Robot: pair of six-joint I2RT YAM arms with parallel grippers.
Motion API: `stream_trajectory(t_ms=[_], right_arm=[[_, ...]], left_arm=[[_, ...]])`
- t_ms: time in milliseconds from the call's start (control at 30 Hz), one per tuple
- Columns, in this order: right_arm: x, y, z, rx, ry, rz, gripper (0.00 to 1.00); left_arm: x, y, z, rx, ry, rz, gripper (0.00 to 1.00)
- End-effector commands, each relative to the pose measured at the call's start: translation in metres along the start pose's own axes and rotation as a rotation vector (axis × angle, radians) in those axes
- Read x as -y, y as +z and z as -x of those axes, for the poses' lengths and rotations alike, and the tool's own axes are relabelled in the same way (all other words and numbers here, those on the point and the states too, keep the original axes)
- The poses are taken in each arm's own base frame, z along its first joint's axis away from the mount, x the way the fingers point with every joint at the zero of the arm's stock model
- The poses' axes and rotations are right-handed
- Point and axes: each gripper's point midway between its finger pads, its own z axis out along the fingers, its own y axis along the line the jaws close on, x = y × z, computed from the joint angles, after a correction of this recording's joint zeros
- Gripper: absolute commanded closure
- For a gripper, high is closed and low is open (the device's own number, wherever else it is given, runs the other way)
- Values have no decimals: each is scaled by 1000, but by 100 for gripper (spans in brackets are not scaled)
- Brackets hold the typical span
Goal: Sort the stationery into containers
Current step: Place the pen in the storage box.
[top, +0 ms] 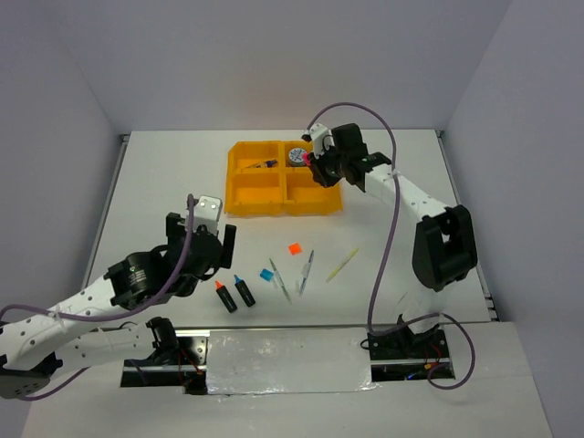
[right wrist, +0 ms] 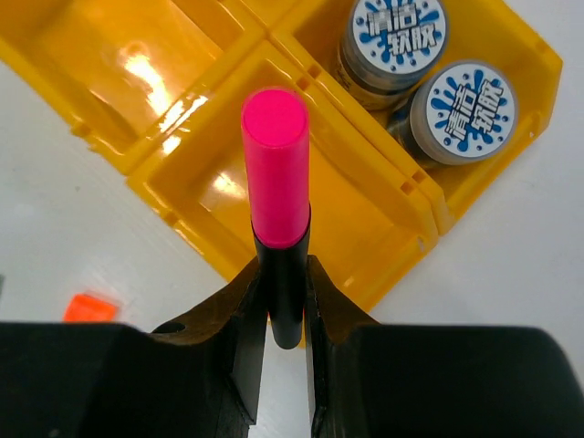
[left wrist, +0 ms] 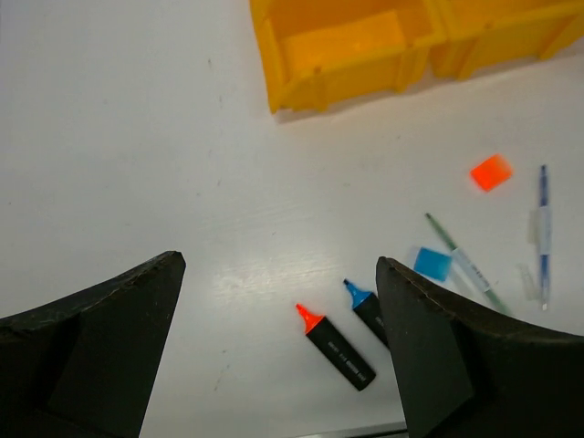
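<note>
The tray (top: 234, 187) sits far on the table (top: 164, 182), about midway between the left and right table edges. Both round jars (right wrist: 461, 109) lie side by side in its far right compartment.

The right gripper (right wrist: 285, 292) hangs over the tray's right side, its fingers pinched on the black barrel of a pink highlighter (right wrist: 276, 173). In the wrist view the pink cap shows over the near right compartment, just beside the wall shared with the jars.

The left gripper (left wrist: 278, 265) hovers above the near left of the table with its fingers spread wide and nothing between them.

The remaining items lie in a loose row near the arm bases. From left they are an orange highlighter (top: 225, 297), a blue highlighter (top: 244, 290), a blue square (top: 267, 274), two pens (top: 306, 272) and a yellow pen (top: 343, 265). An orange square (top: 294, 247) lies a little farther off.

A band of bare table separates this row from the tray's near wall, and more lies left of the tray.
</note>
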Motion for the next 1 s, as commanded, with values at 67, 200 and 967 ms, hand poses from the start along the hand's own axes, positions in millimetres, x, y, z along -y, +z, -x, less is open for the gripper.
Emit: stream_trajectory(t_ms=[67,200,967], right_arm=[[19,18,-17,-129,-67,-47,96],[25,31,-23,-160,-72,-50,87],[11,-103,86,305,215,-277,0]], left_arm=[[-15,0,-6,-19,-28,94,1],[-20,1,-10,-36,-42,142,1],[6,13,-59,-205,-351,139,1]])
